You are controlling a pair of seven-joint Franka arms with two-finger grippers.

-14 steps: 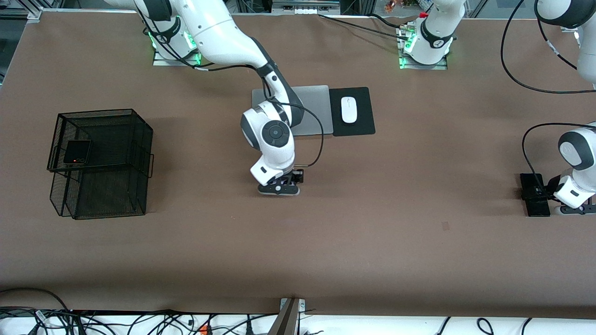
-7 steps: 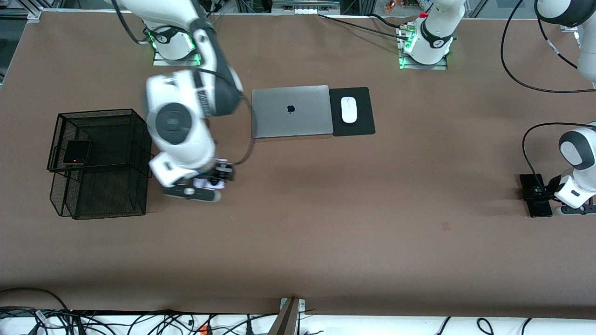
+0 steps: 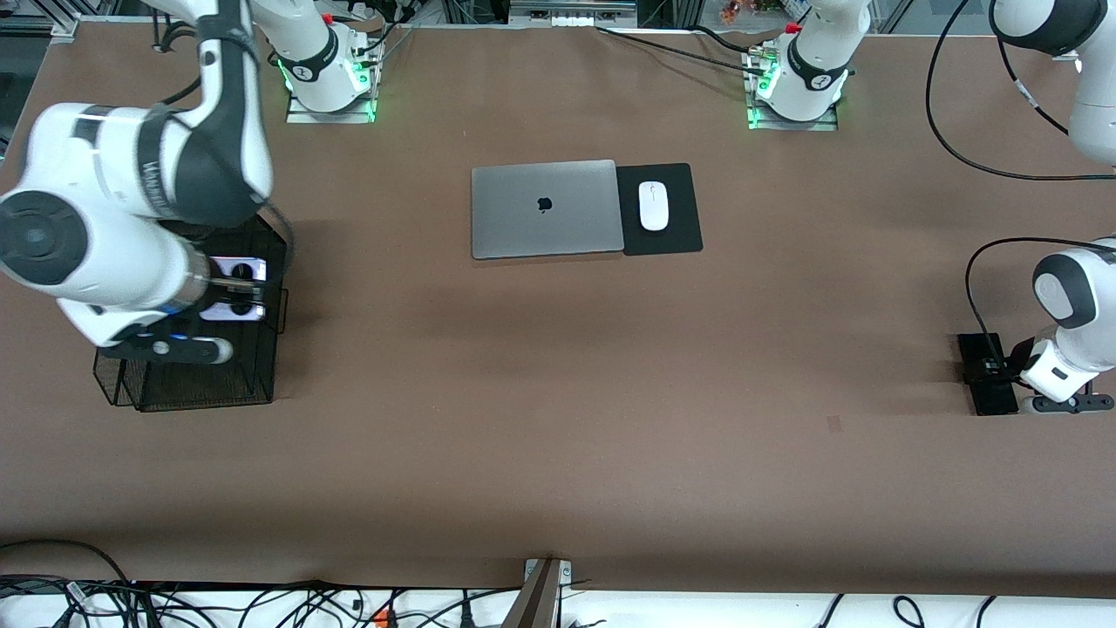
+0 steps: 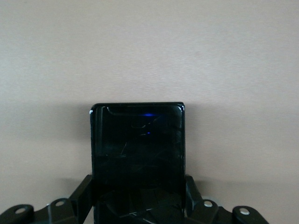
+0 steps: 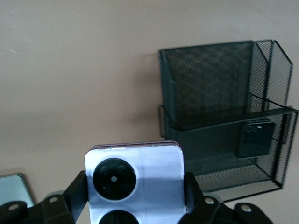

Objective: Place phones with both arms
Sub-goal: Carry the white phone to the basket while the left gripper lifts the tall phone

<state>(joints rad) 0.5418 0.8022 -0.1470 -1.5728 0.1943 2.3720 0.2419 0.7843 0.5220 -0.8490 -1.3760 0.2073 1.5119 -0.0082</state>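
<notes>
My right gripper [image 3: 237,290] is shut on the lilac-white phone [image 3: 228,263] and holds it up over the black mesh basket [image 3: 200,379]. In the right wrist view the lilac-white phone [image 5: 135,179] with its black circles sits between the fingers [image 5: 78,189], and the small black folded phone [image 5: 254,138] lies in the basket's [image 5: 210,84] upper tier. The right arm hides that folded phone in the front view. At the left arm's end of the table, my left gripper [image 3: 996,371] is shut on the long black slab phone [image 3: 983,397], low at the tabletop. Both its sides are gripped by the fingers [image 4: 84,192].
A closed silver laptop [image 3: 545,209] lies mid-table toward the bases, with a white mouse [image 3: 653,206] on a black pad [image 3: 680,235] beside it. Cables run along the table's front edge [image 3: 261,602].
The right arm has swung the lilac-white phone from mid-table to over the basket. The left gripper has shut on the black slab phone, which shifted slightly toward the table's middle.
</notes>
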